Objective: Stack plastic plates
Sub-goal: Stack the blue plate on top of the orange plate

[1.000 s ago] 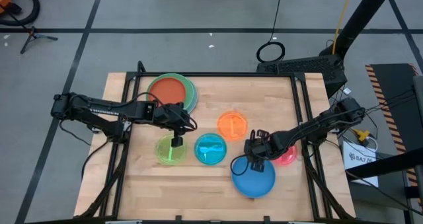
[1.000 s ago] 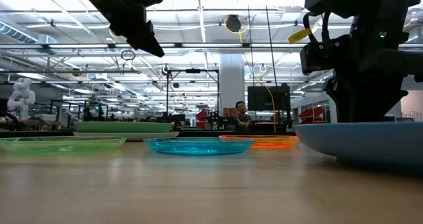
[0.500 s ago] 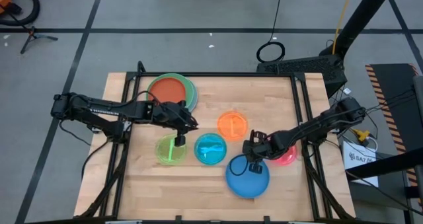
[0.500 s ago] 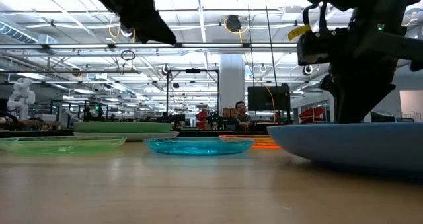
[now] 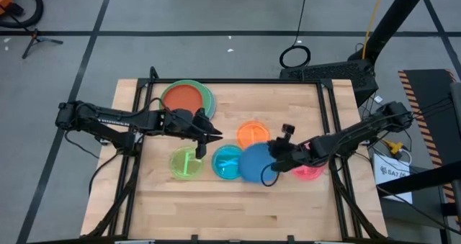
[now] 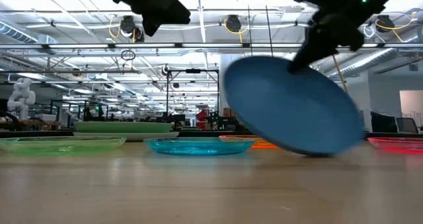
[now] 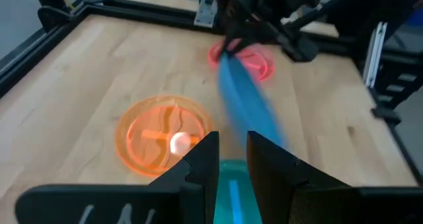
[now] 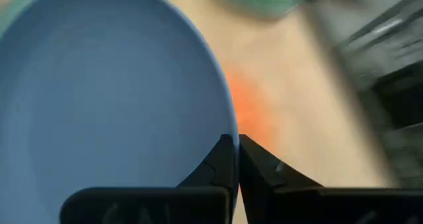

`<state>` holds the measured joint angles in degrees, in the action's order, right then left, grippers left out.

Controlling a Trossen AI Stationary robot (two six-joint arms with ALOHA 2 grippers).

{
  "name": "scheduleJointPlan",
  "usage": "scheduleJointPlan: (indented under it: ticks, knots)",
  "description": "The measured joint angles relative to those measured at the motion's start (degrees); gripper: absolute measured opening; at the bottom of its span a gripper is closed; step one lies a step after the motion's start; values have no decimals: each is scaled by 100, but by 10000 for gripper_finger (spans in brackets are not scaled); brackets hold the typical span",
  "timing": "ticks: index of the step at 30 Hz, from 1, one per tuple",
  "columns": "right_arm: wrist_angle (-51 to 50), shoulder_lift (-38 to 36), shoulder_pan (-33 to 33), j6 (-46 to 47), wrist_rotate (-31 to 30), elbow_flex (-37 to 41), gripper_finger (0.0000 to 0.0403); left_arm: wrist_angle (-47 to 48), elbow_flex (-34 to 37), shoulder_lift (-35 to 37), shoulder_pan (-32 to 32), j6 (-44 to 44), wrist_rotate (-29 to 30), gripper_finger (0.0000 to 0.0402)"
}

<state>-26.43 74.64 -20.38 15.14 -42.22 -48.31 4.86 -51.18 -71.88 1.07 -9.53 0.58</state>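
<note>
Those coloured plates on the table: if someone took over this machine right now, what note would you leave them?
Right gripper: shut on the blue plate's rim, plate tilted steeply, low edge near the table.
Left gripper: empty, jaws slightly apart, hanging above the cyan plate.
Done: red-orange plate sits on the green plate at the back left.
Loose on the table: lime plate, cyan, orange plate, pink plate.
Left: set the blue one on the big stack, then stack the small ones.
</note>
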Motion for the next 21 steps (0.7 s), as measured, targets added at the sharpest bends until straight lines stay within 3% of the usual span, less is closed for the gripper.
scheduleJointPlan:
  ticks: [3,7,13,21]
  knots:
    - [382,-10,2,-491,-860,0,2,-128,0,0,-1,-61,0,83]
    - [883,-9,47,-882,-1433,5,2,-201,0,0,18,-108,-1,88]
    - [1566,-90,132,-1571,-2366,4,1,-205,0,-28,45,-164,-37,143]
    - [2412,-511,489,-2316,-2399,4,1,-203,0,-28,41,-6,802,238]
